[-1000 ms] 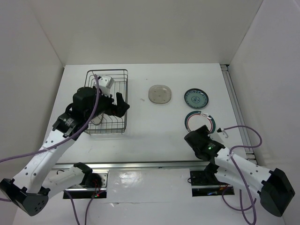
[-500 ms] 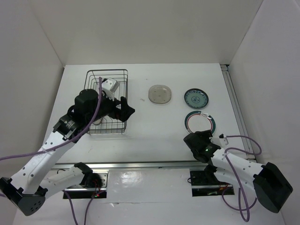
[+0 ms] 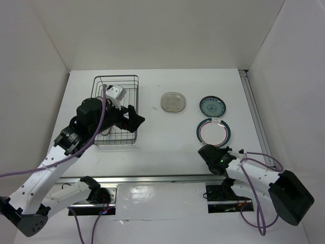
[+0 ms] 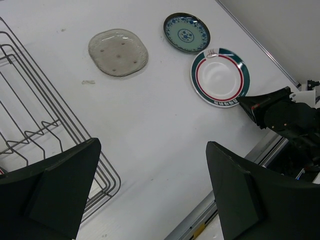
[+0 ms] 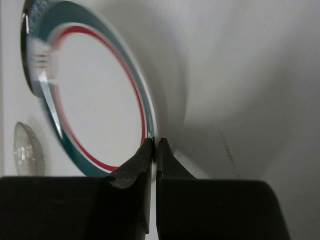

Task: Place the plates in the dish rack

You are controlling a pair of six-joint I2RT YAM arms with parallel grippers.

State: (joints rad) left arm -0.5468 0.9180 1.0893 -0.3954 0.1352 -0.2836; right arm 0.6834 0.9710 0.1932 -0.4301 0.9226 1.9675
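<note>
The right wrist view shows the right claw point(image 5: 154, 145) pinching the red-ringed plate point(image 5: 100, 100) by its rim, near the surface's point(image 3: 167, 142) right edge. The left claw point(image 4: 152, 147) gapes empty at the dish rack's point(image 3: 122, 76) right side.

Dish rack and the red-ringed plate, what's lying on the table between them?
Nothing: the table is bare between the dish rack and the red-ringed plate, seen in the top external and left wrist views. The grey plate lies farther back.
</note>
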